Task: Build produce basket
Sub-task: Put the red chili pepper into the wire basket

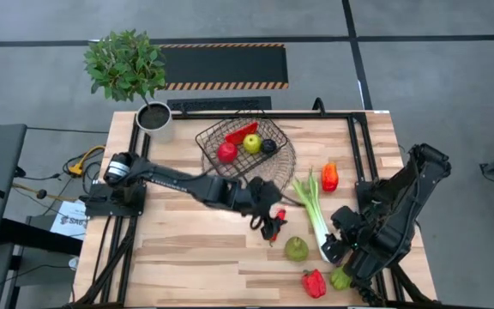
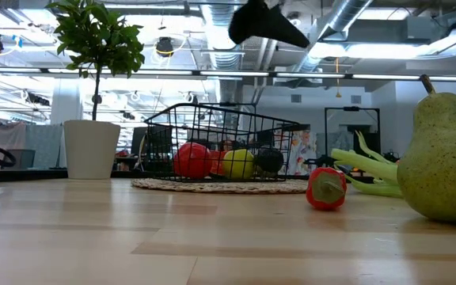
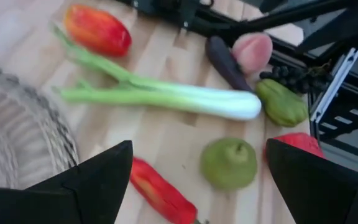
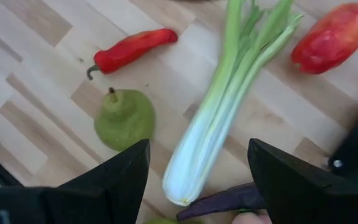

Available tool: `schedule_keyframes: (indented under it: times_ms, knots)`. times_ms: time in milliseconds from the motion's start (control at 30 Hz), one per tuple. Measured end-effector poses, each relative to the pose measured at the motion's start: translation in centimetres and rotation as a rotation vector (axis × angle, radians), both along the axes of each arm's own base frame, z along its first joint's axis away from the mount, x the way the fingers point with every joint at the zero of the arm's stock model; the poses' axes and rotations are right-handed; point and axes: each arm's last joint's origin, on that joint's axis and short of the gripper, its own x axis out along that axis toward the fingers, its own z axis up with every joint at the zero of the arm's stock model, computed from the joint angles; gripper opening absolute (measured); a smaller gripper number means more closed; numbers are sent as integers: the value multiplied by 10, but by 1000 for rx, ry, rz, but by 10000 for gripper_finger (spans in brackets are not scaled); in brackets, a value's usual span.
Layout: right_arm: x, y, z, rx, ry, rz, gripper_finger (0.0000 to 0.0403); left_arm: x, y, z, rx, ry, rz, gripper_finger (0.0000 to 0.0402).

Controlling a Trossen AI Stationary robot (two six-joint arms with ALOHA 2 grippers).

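Note:
The dark wire basket (image 1: 245, 142) stands on a round wicker tray (image 1: 288, 163) and holds a red apple (image 1: 226, 152), a yellow-green apple (image 1: 252, 143), a dark fruit (image 1: 268, 146) and a red chilli (image 1: 243, 131). My left gripper (image 1: 270, 221) hovers open above a red chilli (image 3: 163, 193) that lies on the table; its fingers stand on either side of the chilli, apart from it. A green pear (image 1: 296, 249) lies beside it. My right gripper (image 1: 337, 243) is open and empty above the white end of the leek (image 4: 219, 118).
A red pepper (image 1: 330, 176) lies by the leek's leaves. Another red pepper (image 1: 314, 282) and a green vegetable (image 1: 340, 277) lie near the front edge. An aubergine (image 3: 225, 62), a peach (image 3: 252, 51) and grapes (image 3: 294, 74) lie under the right arm. A potted plant (image 1: 153, 116) stands at the far left.

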Motion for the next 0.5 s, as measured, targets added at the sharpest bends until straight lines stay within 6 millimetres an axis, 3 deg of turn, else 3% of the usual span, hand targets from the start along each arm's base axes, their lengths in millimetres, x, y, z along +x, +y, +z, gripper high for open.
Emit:
schedule_keyframes:
  times_ms: [333, 500]
  knots:
    - [15, 9, -6, 18, -19, 117, 291, -20, -63, -1, -66, -6, 63, 350]
    - [27, -2, 2, -20, -44, 250, 291, -29, -84, -1, -104, -21, 95, 350]
